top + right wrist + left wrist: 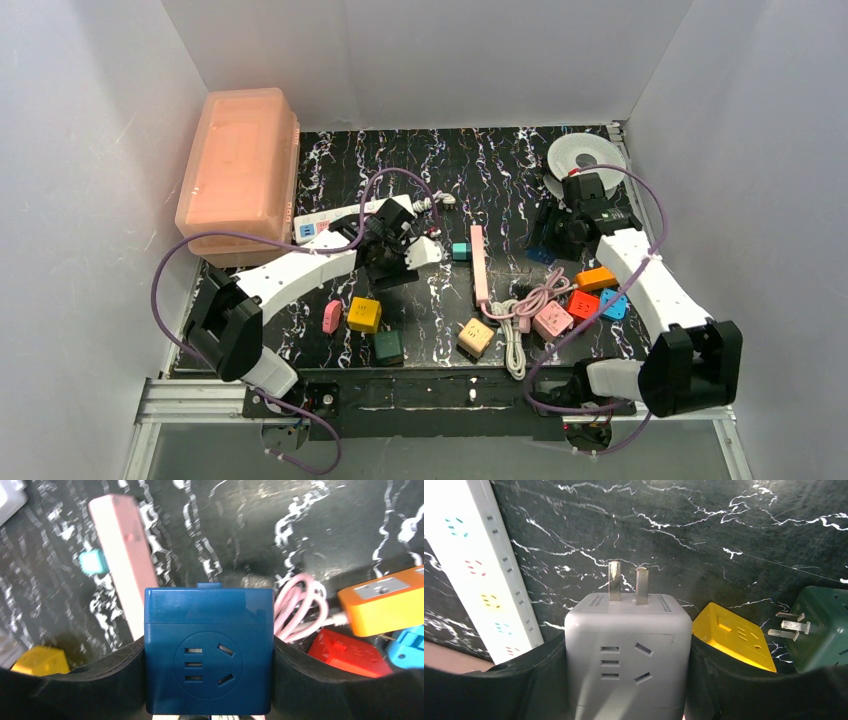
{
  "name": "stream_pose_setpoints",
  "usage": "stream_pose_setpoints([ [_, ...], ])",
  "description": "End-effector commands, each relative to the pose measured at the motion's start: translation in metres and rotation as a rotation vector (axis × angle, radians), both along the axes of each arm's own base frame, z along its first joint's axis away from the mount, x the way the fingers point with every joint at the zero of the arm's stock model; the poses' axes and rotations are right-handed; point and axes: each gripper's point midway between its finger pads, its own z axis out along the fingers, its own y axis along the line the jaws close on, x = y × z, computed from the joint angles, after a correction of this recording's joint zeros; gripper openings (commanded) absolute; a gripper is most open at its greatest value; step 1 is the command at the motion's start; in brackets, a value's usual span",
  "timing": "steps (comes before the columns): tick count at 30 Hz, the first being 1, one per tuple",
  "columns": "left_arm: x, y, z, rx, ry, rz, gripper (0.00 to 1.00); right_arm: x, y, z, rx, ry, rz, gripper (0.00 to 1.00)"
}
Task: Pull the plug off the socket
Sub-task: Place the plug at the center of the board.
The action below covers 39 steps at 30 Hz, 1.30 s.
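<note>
Left wrist view: the left hand point(628, 645) pinches a grey-white cube plug point(629, 662) between its two black fingers point(544, 680), one on each flank of the cube. The two flat prongs point(614, 580) point away from the hand, bare and in the open, with dark marbled worktop point(704, 540) beyond them. The socket point(471, 565), a long white strip with pastel outlet faces, lies to the left of the hand and runs obliquely away from it. Plug and strip stand apart, with nothing joining them. To the right of the hand sit a yellow cube point(734, 635), partly hidden behind the finger, and farther out a dark green cube point(824, 625) with its own prongs showing.

Right wrist view: the right hand point(209, 645) is clamped on a blue cube point(209, 672), its outlet face toward the wrist. Ahead and left of that hand lies a slim pink bar point(125, 555); ahead and right lie an orange block point(385, 600) and a loop of pink cord point(300, 605).

Step in hand, as judged: the extraction looks complete, since the prongs are clear of every outlet. The next move would call for carrying the plug farther from the strip and lowering it onto bare worktop short of the yellow cube. Only then would the fingers spread.
</note>
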Motion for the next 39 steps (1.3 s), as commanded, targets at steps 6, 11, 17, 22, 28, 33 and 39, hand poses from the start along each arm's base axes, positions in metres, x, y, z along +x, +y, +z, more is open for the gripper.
stream_pose_setpoints([
  [6, 0.011, 0.026, -0.024, 0.002, 0.110, 0.221, 0.03, 0.068, -0.043, -0.009, -0.144, -0.028, -0.207, 0.01],
  [11, 0.013, 0.033, -0.045, -0.001, 0.108, 0.276, 0.05, 0.087, -0.058, -0.023, -0.196, 0.003, -0.276, 0.01],
  [17, 0.018, 0.034, -0.058, 0.039, 0.131, 0.339, 0.22, 0.095, -0.080, -0.046, -0.256, 0.063, -0.349, 0.01],
  [22, 0.016, 0.033, -0.063, 0.050, 0.163, 0.367, 0.42, 0.098, -0.081, -0.065, -0.270, 0.116, -0.360, 0.01],
  [28, 0.009, 0.027, -0.055, 0.007, 0.187, 0.357, 0.85, 0.104, -0.082, -0.078, -0.292, 0.153, -0.360, 0.01],
  [33, -0.007, 0.007, 0.006, -0.133, 0.246, 0.332, 0.98, 0.104, -0.087, -0.086, -0.327, 0.174, -0.360, 0.06],
  [39, -0.028, 0.006, 0.085, -0.254, 0.237, 0.293, 0.98, 0.097, -0.094, -0.092, -0.362, 0.182, -0.356, 0.46],
])
